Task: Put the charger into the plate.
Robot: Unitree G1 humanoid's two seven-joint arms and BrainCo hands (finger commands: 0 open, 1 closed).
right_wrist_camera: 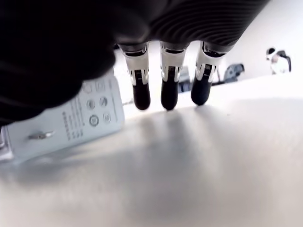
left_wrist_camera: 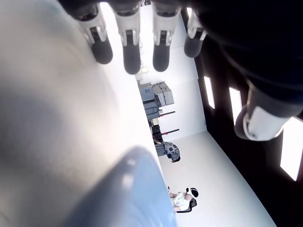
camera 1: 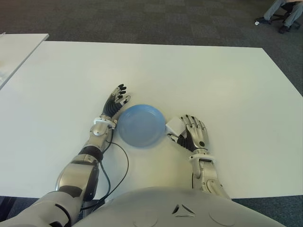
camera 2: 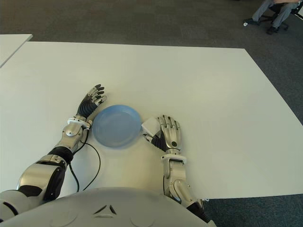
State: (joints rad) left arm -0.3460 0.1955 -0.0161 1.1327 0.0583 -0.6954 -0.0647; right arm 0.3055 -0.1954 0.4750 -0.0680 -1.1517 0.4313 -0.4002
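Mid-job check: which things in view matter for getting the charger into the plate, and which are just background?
Job:
white charger, on the table by the right hand
blue plate, holding nothing
left hand, open beside the plate

Background:
white table
seated person, far corner

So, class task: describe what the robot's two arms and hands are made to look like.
Both arms are silver-grey metal segments with black joints. The left hand and right hand have silver fingers with black fingertips and ribbed black palms. A thin black cable loops beside the left forearm.
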